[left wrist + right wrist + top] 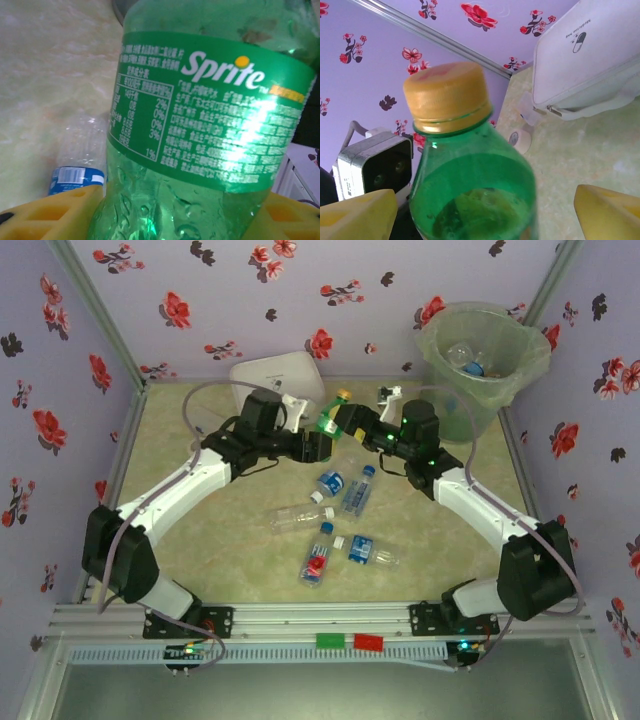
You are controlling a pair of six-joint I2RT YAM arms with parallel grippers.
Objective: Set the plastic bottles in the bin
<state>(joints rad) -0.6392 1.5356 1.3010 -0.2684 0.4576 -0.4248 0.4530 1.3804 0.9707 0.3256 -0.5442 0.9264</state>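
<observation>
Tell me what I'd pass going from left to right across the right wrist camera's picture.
Grey camera block → green bottle with the yellow cap → white zip case.

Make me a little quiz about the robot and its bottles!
1. True or false: the green bottle has a blue cap.
2. Where does the bin stand? A) far right corner of the table B) near left corner C) right in the middle
3. Which gripper is shut on the green bottle?

Key:
1. False. Its cap is yellow.
2. A.
3. The left gripper. The right gripper is open, with a finger on either side of the bottle's top.
</observation>
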